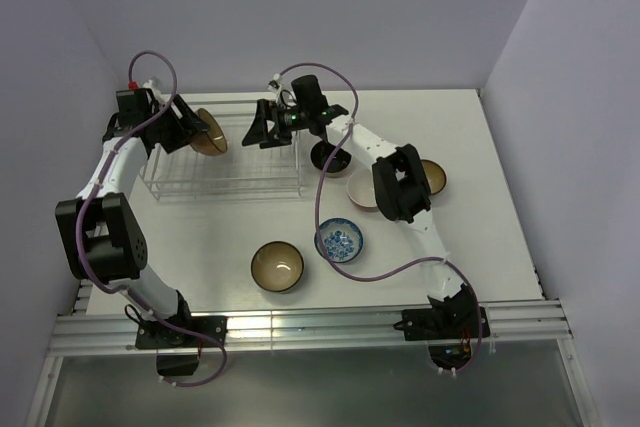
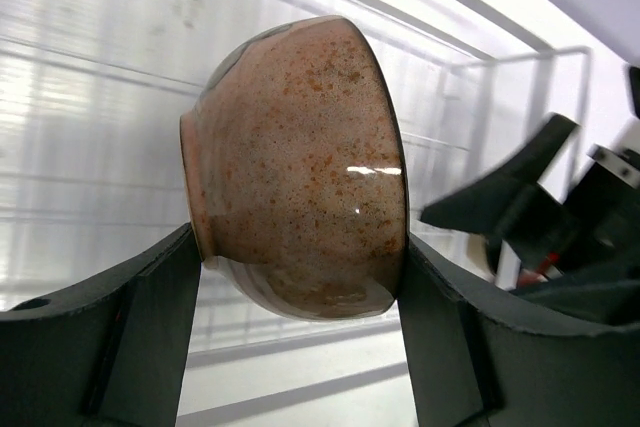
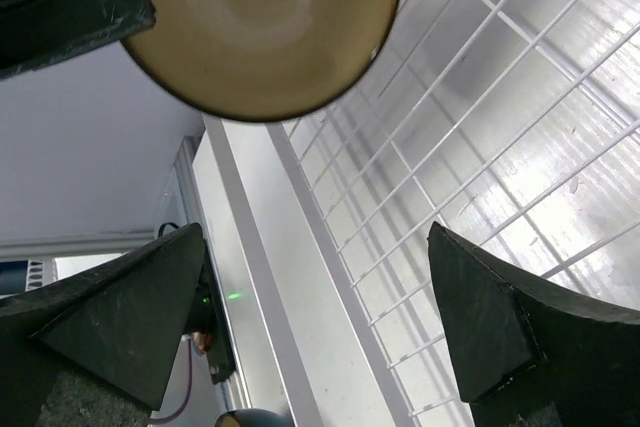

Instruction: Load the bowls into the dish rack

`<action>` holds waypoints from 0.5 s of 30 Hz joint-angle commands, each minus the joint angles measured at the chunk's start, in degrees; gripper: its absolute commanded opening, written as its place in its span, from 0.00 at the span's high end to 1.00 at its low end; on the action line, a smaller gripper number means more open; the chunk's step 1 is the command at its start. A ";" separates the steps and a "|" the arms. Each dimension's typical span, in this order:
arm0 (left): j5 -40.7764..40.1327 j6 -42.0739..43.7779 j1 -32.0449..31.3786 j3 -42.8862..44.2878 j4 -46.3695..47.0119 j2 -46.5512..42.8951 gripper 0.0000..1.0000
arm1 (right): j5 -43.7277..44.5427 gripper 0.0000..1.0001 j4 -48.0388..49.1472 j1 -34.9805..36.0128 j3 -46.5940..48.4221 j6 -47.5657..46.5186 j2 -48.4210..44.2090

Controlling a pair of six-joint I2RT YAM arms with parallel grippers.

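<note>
1. White table (image 1: pixel 200 237), pale walls.
2. L hand (image 1: pixel 196 127) grips tan bowl (image 2: pixel 300 167) on its side, above wire rack (image 1: pixel 225 185).
3. R hand (image 3: pixel 315 237) wide open, empty, over rack's right end.
4. Five more bowls (image 1: pixel 340 240) on table, right of & in front of rack.

- The brown bowl (image 2: pixel 300 167) is shiny, speckled pottery.
- The dish rack (image 1: pixel 220 192) is thin, shiny metal wire.
- The right gripper (image 3: pixel 316 232) has dull black fingers (image 3: pixel 500 347), a bit rough.

Gripper (image 3: pixel 318 239) wide over rack (image 3: pixel 480 147); tan bowl (image 3: pixel 250 17), perhaps aloft.
</note>
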 commanded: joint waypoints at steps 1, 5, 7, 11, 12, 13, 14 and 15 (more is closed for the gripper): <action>-5.23 3.11 0.14 5.41 2.53 -1.05 1.00 | 0.57 0.00 0.65 -0.45 -0.39 -1.86 -4.93; -8.93 6.96 0.14 7.69 0.86 -0.70 1.00 | 0.83 0.00 -0.40 -0.54 -0.56 -3.00 -5.19; -10.77 8.38 0.06 9.80 -0.63 -0.35 1.00 | 1.01 0.00 -0.67 -0.54 -1.00 -3.70 -5.63; -13.76 12.68 0.05 14.28 -4.15 2.28 1.00 | 1.53 0.00 -1.02 -0.54 -1.97 -4.58 -6.16; -14.38 13.39 0.05 16.12 -5.02 2.81 1.00 | 1.62 0.00 -1.19 -0.54 -1.97 -4.76 -6.34; -14.90 14.09 0.05 16.83 -5.82 3.60 1.00 | 1.71 0.00 -1.02 -0.54 -2.23 -4.76 -6.42; -16.21 15.14 0.05 17.36 -6.17 3.96 1.00 | 1.80 0.00 -0.76 -0.54 -2.41 -4.85 -6.60; -16.58 15.68 -0.03 18.33 -6.35 4.22 1.00 | 1.62 0.00 -0.50 -0.54 -2.58 -4.67 -6.78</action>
